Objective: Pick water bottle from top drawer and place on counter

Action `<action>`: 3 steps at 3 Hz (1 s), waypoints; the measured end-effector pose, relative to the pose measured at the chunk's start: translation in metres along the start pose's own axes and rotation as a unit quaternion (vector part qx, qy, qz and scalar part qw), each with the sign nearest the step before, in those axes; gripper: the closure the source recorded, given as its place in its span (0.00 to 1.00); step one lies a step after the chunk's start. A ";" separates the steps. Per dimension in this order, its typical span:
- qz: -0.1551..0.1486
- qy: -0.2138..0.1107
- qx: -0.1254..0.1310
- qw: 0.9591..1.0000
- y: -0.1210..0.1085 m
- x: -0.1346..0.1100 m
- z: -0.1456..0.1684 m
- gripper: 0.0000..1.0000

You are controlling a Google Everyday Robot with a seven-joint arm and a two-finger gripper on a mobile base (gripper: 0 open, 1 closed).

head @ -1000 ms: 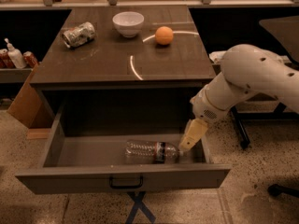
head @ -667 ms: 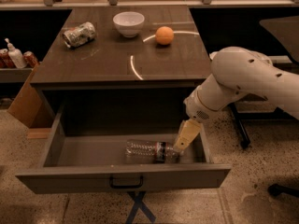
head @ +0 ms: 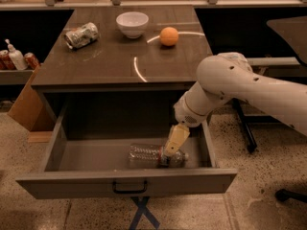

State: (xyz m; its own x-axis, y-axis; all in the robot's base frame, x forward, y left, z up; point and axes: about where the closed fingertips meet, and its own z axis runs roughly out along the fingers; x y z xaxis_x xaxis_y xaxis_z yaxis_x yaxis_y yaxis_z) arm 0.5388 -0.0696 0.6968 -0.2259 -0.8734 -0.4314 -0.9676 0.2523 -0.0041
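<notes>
The water bottle [head: 149, 156] lies on its side in the open top drawer [head: 57, 150], right of the middle, with its dark label band and neck to the right. My gripper [head: 174, 142] hangs from the white arm that comes in from the right. It reaches down into the drawer and sits right over the bottle's label band, partly hiding it. The counter [head: 110, 61] stands above and behind the drawer.
On the counter are a crushed silver can [head: 81, 35], a white bowl [head: 132, 23] and an orange [head: 169, 36]. A white pump bottle [head: 16, 58] stands on the left shelf. A cardboard box [head: 28, 104] is at the left and a chair base [head: 288, 194] at the right.
My gripper has moved left and lower into the drawer, from beside the bottle's cap end to over its label band. The bottle has not moved.
</notes>
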 end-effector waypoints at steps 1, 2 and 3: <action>-0.006 -0.013 -0.004 1.000 -0.004 -0.006 0.022 0.00; -0.011 -0.017 -0.007 1.000 -0.002 -0.008 0.036 0.00; -0.019 -0.008 -0.009 1.000 0.008 -0.010 0.052 0.00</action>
State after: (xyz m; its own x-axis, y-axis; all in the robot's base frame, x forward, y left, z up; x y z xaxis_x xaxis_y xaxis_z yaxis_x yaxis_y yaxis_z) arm 0.5395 -0.0367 0.6539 -0.1865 -0.8756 -0.4457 -0.9775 0.2108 -0.0050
